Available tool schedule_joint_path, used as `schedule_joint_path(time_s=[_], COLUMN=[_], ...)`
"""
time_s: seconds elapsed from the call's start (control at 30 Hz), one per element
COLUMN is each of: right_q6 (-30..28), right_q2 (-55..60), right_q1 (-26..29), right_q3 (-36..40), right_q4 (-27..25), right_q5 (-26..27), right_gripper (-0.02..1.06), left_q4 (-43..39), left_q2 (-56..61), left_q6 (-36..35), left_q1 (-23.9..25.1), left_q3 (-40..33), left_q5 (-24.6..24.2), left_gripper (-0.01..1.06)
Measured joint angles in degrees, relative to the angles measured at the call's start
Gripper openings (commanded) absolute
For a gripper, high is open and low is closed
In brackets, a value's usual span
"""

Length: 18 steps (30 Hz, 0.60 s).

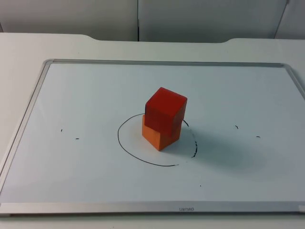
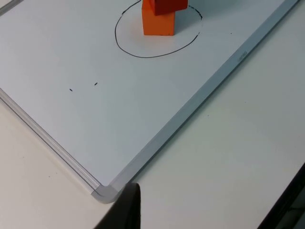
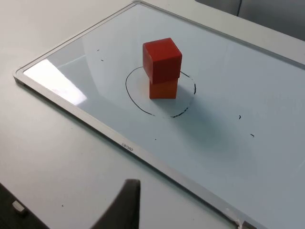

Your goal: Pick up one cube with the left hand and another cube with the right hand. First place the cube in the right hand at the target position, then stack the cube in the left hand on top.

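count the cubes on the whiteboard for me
2: the orange cube sits inside the drawn circle, and the red cube is stacked on it, slightly twisted. None looks hidden.

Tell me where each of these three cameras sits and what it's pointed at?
Top view: fixed above, looking down and forward at the red cube stacked on the orange cube inside the drawn circle; no arm visible.
Left wrist view: off the whiteboard's corner, one black fingertip visible.
Right wrist view: beyond the whiteboard, one fingertip visible.
All three share the stack.
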<state>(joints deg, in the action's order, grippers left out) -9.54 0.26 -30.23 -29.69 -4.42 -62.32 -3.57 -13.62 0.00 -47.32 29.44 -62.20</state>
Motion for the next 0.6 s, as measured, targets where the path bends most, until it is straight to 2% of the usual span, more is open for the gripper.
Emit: schedule_joint_path(time_s=[0.4, 0.6], right_q6=[0.72, 4.78], right_q2=[0.00, 0.00], right_q1=[0.00, 0.00], right_q3=[0.00, 0.00], right_q4=[0.14, 0.14], right_q5=[0.00, 0.00], right_gripper=[1.05, 1.05], left_q4=[0.00, 0.00], left_q2=[0.00, 0.00], left_q6=[0.00, 0.00], left_q1=[0.00, 0.00], left_q3=[0.00, 0.00], left_q5=[0.00, 0.00], left_gripper=[1.05, 1.05])
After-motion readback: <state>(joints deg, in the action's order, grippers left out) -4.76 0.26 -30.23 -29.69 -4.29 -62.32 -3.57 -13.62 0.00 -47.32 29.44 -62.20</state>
